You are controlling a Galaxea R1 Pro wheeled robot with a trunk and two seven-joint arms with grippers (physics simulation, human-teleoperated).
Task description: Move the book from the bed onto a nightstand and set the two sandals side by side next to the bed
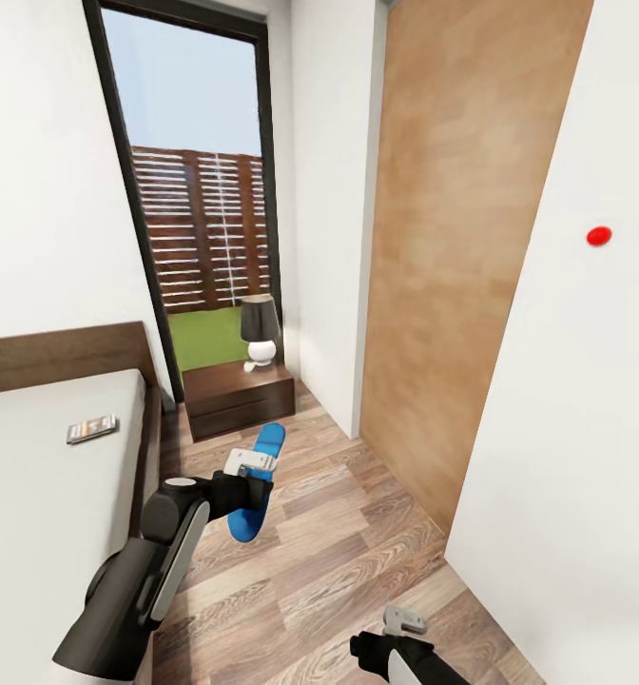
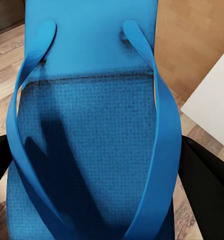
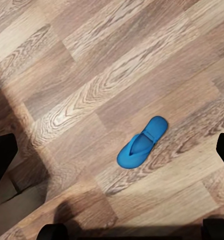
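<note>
Left gripper (image 1: 255,479) hides the held sandal's (image 1: 259,483) middle

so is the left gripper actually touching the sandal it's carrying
Touching. In the left wrist view the blue sandal sits clamped between the left gripper fingers, black pads pressed against both its edges; the head view shows it lifted off the floor.

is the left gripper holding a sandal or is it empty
Holding one: the left gripper is shut on a blue sandal, lifted off the wood floor; its fingers flank the sole.
</note>
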